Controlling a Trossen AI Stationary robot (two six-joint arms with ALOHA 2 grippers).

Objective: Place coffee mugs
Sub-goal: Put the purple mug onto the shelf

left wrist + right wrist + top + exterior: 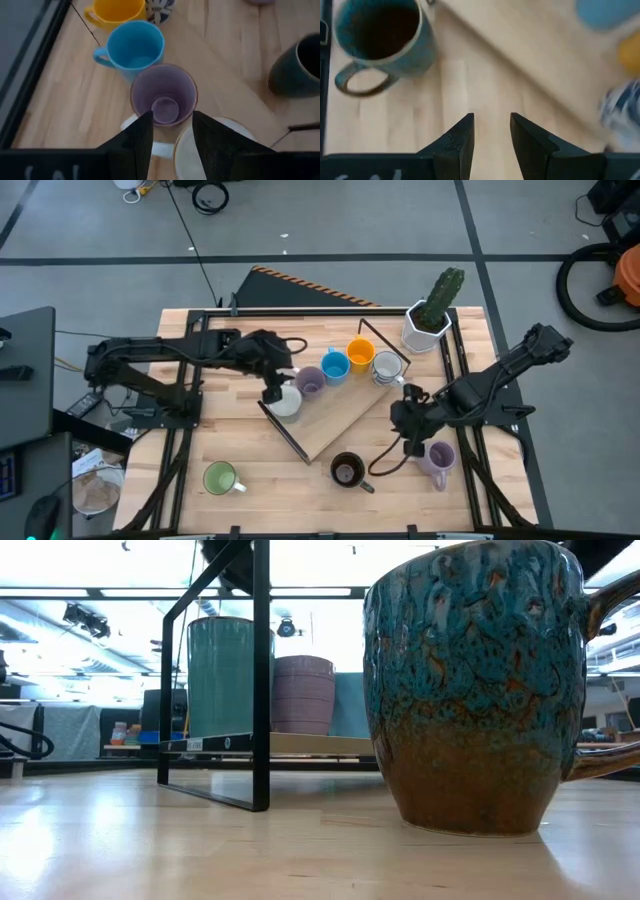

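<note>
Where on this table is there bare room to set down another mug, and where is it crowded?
Free: the wood between the green mug and the white mug. Crowded: the board, with lilac, blue and orange mugs in a row.

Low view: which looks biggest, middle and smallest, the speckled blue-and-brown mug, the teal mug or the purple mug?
1. Speckled blue-and-brown mug, by far the largest, but it stands closest to the camera, so that may be nearness.
2. Teal mug, farther back.
3. Purple mug, beside the teal one and shorter.

Grey tiled floor surrounds the wooden table; bright ceiling lights glow beyond.
</note>
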